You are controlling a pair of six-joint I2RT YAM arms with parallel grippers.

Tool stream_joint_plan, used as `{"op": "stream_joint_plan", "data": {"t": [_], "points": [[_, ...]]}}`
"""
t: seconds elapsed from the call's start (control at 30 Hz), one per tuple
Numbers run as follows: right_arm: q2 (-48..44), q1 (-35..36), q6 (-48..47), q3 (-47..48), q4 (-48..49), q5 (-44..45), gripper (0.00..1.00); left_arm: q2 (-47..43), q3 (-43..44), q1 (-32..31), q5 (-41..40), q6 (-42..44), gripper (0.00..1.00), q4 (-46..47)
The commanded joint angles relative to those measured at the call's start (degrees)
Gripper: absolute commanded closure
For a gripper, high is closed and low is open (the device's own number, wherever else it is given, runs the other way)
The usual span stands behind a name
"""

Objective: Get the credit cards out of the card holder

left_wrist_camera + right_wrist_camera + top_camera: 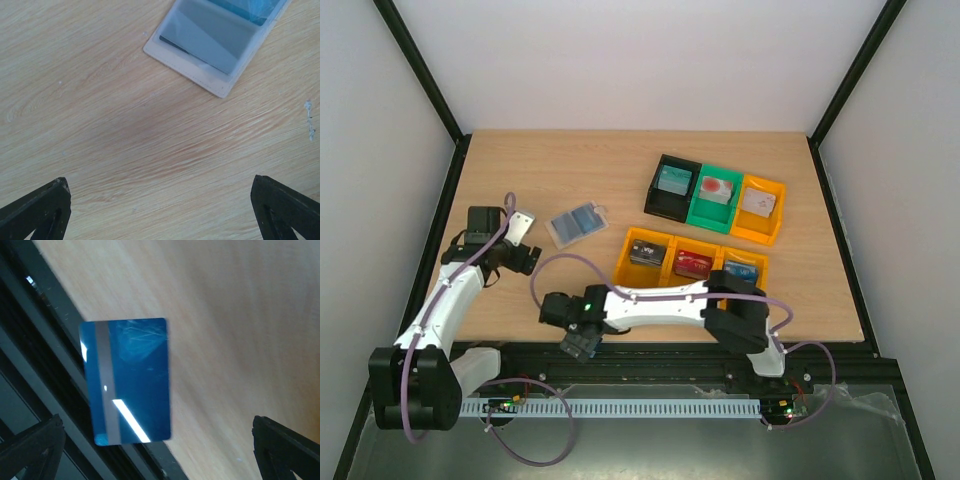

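While both grippers stand spread wide and empty, the left gripper point(160, 182) over bare table point(125, 140) and the right gripper point(157, 420) at the table's near edge, we count one card holder point(210, 45). It lies open just ahead of the left fingers: light, floppy, best pinned at its beige rim. One blue credit card point(127, 380) lies beneath the right fingers, overhanging the black rail point(45, 340). We judge it stiff, slick and thin, best pinched by that free edge. Whether more cards sit in the pockets we cannot tell.

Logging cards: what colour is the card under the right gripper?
The card is blue, grey-striped; right wrist view.
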Motion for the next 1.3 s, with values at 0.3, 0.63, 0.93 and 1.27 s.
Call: {"op": "stream_joint_plan", "data": {"t": [0.3,0.63,0.93,1.27], "points": [[11.1,4.1,1.1,4.4,-5.3,4.8,0.09,2.1,4.6,0.2,1.6,0.4,0.01,0.2],[11.8,1.9,2.3,2.3,-4.8,3.9,0.25,2.4,4.4,0.2,2.0,1.1,0.01,0.6],[11.6,-0.2,1.7,4.3,-3.9,4.7,0.26,2.6,4.0,0.2,2.8,1.5,0.01,0.5],[11.6,-1.7,-3.2,11.4,-9.3,1.6,0.31,4.1,4.5,0.2,2.9,1.7,0.01,0.9]]}}
